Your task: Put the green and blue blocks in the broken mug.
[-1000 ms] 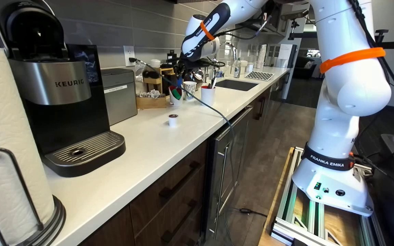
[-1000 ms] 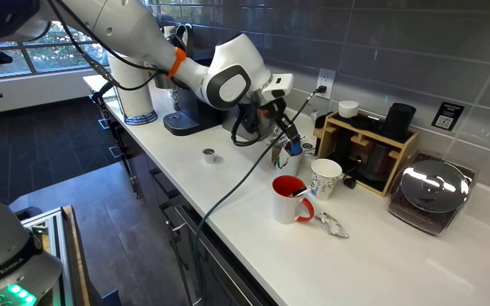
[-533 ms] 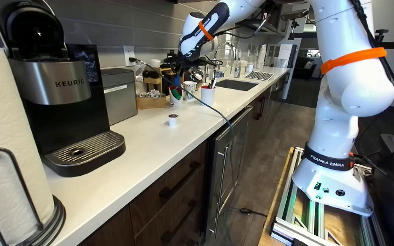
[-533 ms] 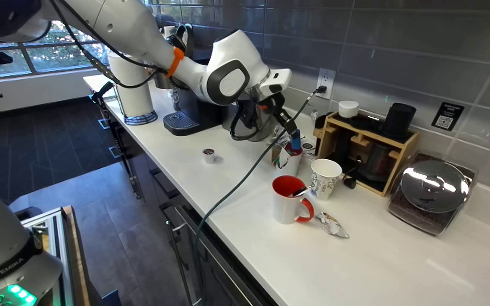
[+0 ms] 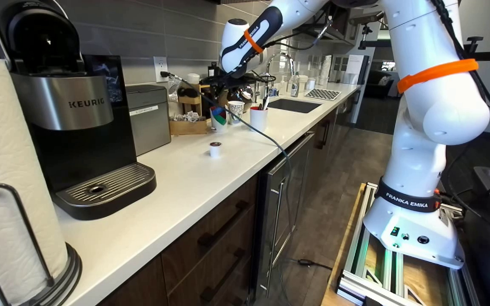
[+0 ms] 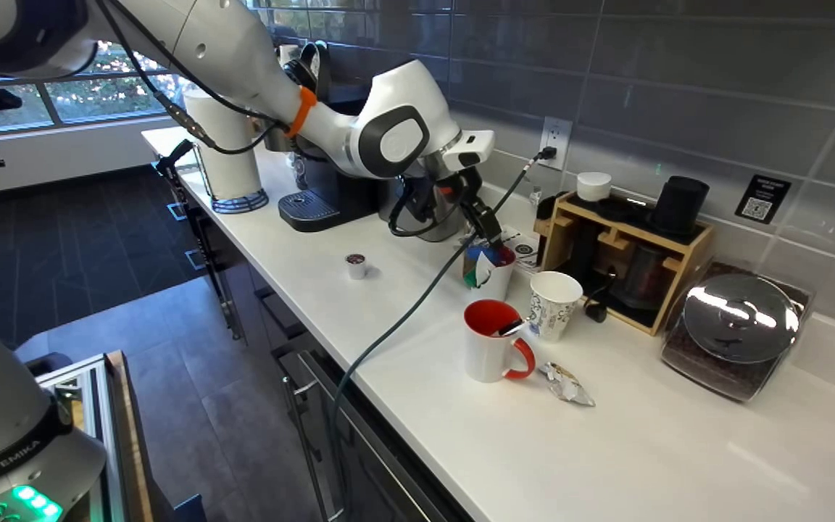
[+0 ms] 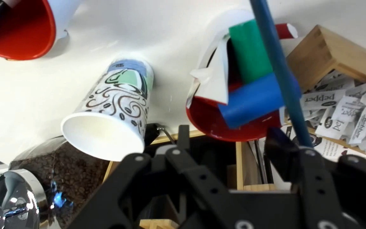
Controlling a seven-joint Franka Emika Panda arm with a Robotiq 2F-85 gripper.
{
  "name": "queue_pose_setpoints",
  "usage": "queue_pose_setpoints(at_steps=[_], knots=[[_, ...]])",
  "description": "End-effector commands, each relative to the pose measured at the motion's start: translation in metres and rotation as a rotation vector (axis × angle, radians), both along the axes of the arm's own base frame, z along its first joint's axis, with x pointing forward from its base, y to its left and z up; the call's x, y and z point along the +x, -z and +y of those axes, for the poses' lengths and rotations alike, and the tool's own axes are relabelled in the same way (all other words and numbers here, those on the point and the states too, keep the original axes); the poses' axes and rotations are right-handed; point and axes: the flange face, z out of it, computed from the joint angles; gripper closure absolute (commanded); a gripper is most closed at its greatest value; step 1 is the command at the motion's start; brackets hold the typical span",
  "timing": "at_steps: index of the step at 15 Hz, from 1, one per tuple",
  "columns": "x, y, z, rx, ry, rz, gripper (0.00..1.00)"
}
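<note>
The broken mug (image 7: 206,124) is white with a red inside and a torn side. It stands on the counter in both exterior views (image 6: 501,284) (image 5: 218,125). The green block (image 7: 249,51) sits in it at the broken side. The blue block (image 7: 256,98) lies tilted across the mug's mouth, touching or very near the green one; it also shows in the exterior views (image 5: 217,111) (image 6: 486,254). My gripper (image 7: 229,136) is open and empty, its fingers apart at the mug's rim. In an exterior view the gripper (image 6: 488,235) is just above the mug.
A patterned paper cup (image 7: 119,105) and a red-white mug (image 6: 486,355) with pens stand close by. A teal cable (image 7: 281,73) crosses in front of the broken mug. A wooden packet box (image 7: 326,57), a wooden organizer (image 6: 620,250) and a coffee pod (image 6: 356,267) are near.
Earlier the gripper held the blue block upright over the mug and rose slightly. Now the fingers are apart and the blue block lies tilted in the mug's mouth.
</note>
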Motion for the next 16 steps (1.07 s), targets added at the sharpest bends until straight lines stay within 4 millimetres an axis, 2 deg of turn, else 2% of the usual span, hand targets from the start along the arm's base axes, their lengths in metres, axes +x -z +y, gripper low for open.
queue_pose_setpoints(at_steps=[1, 2, 9, 16], knots=[[0.005, 0.001, -0.002, 0.002, 0.025, 0.032, 0.04], [0.006, 0.0, -0.003, 0.008, 0.03, 0.027, 0.0], [-0.008, -0.025, -0.005, 0.043, 0.023, 0.019, 0.0], [-0.047, -0.04, 0.026, 0.069, -0.314, 0.216, 0.0]])
